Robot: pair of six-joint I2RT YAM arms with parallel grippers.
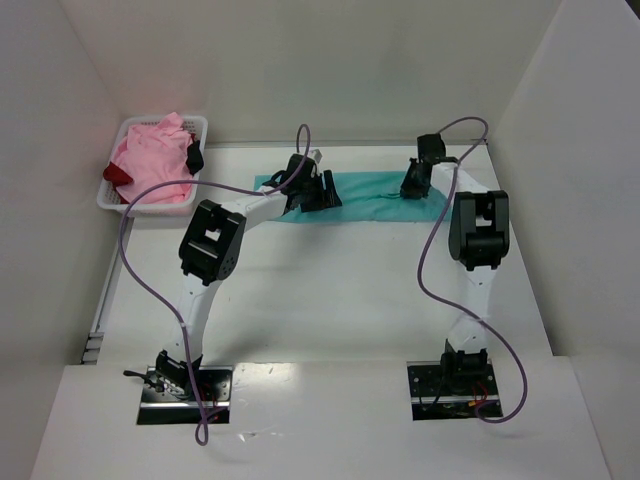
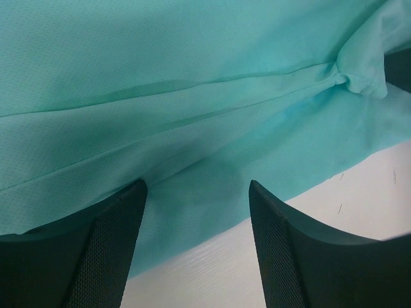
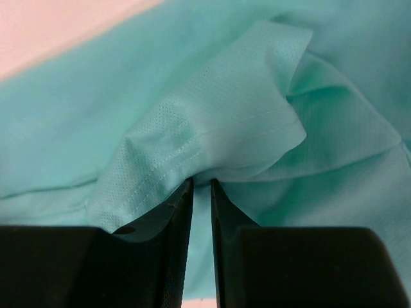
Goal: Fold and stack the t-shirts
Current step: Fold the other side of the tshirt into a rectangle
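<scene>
The teal t-shirt [image 1: 370, 195] is laid out at 12 o'clock on the table [image 1: 330, 290]. It is judged light, limp and thin, best taken at a hem or sleeve seam. A stitched sleeve fold is pinched by the right gripper [image 3: 201, 183], pressed nearly together. The left gripper [image 2: 196, 186] is held spread above the near hem. At 10 o'clock the pink t-shirt [image 1: 150, 160] and dark red t-shirt [image 1: 117, 175] are heaped in the basket [image 1: 195, 125], the red one mostly hidden.

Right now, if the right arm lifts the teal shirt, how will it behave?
The teal shirt likely hangs floppy: it bunches at the right fingers. Its thin mesh weave suggests light weight. Pushing probably wrinkles it.
</scene>
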